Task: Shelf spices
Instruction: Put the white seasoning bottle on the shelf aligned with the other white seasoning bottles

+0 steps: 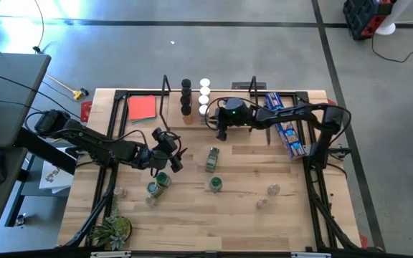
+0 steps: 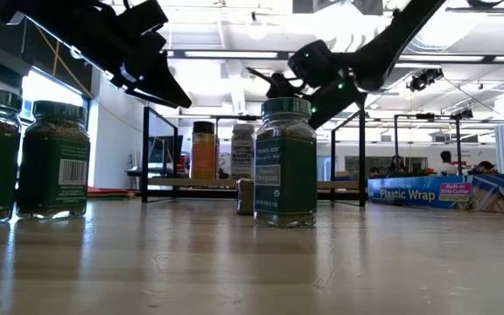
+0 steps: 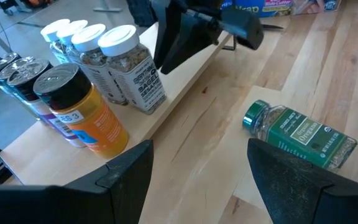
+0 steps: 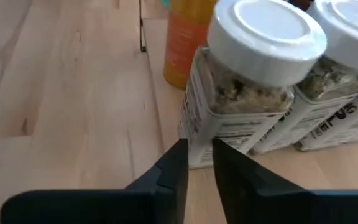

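White-lidded jar [image 4: 263, 93] fills the right wrist view's upper right, cut off; right gripper [image 4: 197, 163] nearly clenched, empty; left gripper [image 3: 197, 171] released.

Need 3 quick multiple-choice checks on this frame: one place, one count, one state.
1. Where is the right tool?
A. over the blue box
B. at the white-lidded jars on the shelf
C. at the table's front edge

2. How many white-lidded jars stand on the shelf?
A. two
B. four
C. six

3. How is the green-lidded jar ahead of the left tool?
A. upright
B. on its side
C. held in the air

Key:
1 B: the right tool points at the white-lidded jars on the shelf.
2 B: four white lids in a row.
3 B: the green-lidded jar lies flat on the table, ahead of the left tool.
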Controlling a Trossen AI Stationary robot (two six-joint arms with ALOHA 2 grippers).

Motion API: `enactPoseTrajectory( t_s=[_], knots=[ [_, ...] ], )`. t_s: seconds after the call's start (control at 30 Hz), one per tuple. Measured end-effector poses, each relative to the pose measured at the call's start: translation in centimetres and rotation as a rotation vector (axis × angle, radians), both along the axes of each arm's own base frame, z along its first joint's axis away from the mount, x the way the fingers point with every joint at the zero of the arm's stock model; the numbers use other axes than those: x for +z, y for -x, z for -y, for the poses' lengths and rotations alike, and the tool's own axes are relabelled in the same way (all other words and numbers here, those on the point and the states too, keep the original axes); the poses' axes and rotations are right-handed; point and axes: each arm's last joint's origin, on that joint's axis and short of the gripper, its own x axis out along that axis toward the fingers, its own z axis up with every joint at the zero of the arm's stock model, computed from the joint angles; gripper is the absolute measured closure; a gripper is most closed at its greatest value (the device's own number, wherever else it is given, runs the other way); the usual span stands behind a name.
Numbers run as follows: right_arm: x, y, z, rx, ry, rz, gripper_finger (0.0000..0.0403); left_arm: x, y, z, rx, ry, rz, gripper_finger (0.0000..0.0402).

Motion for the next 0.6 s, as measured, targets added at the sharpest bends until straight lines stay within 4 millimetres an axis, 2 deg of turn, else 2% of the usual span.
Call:
enactPoseTrajectory(
  t_s=[0.3, 0.6],
  knots=[
    [-0.3, 0.1, 0.8, -0.024, 0.003, 0.006, 0.0345, 0.0, 0.0, 0.0, 0.0, 0.0, 0.001, 0.0147],
    [0.2, -0.1, 1.3, -0.078, 0.063, 0.022, 0.0345, 0.0, 0.0, 0.0, -0.001, 0.001, 0.001, 0.0147]
  ],
)
